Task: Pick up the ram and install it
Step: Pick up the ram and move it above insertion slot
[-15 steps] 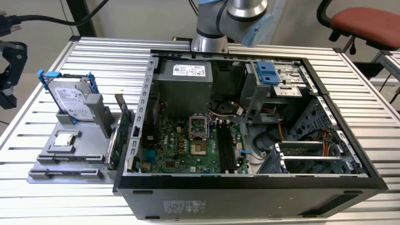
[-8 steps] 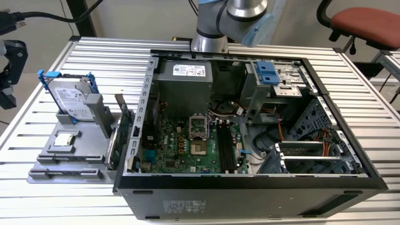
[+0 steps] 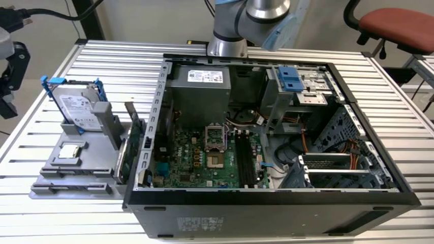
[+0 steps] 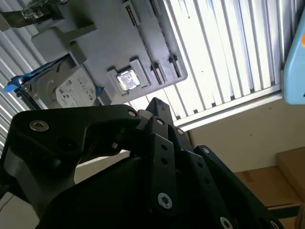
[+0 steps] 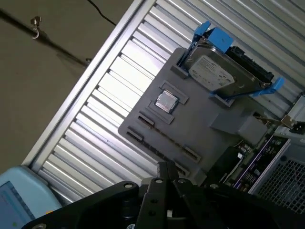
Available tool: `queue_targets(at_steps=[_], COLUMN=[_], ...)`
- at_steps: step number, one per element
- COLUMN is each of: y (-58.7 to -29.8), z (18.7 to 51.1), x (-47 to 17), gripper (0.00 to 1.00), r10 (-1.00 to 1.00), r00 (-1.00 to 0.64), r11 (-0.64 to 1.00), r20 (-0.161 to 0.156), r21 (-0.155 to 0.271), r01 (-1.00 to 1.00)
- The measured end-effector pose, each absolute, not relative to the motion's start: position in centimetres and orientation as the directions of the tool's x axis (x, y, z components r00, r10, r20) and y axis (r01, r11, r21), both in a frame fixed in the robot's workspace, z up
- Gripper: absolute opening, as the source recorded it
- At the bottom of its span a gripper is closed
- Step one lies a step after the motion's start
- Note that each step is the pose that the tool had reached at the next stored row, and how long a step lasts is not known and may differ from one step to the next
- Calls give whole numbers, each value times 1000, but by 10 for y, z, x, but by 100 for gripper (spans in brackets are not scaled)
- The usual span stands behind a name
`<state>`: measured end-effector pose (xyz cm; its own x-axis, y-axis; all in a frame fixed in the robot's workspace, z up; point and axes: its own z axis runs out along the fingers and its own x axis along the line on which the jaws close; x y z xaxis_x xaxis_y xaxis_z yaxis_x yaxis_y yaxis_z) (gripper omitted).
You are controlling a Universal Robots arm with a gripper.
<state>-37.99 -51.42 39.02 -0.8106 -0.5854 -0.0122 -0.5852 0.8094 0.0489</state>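
Black claw (image 5: 165,166); slim dark ram (image 3: 132,127) edgewise

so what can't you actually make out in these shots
ram: exterior view, it stands edge-on beside the green card, so its chips are too small to see.
black memory slots: exterior view, latches too small to judge.
arm: exterior view, cut off by the top edge.
gray holder: first wrist view, near edge hidden behind the claw.
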Motion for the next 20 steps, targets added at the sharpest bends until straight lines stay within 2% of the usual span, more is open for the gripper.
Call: queue_targets(at_steps=[20], y=[-514], z=[389], x=[-380], gripper=[0], r10=[-777], r00=[-629], r11=[628], r20=[-17], r21=[35], r01=[-777])
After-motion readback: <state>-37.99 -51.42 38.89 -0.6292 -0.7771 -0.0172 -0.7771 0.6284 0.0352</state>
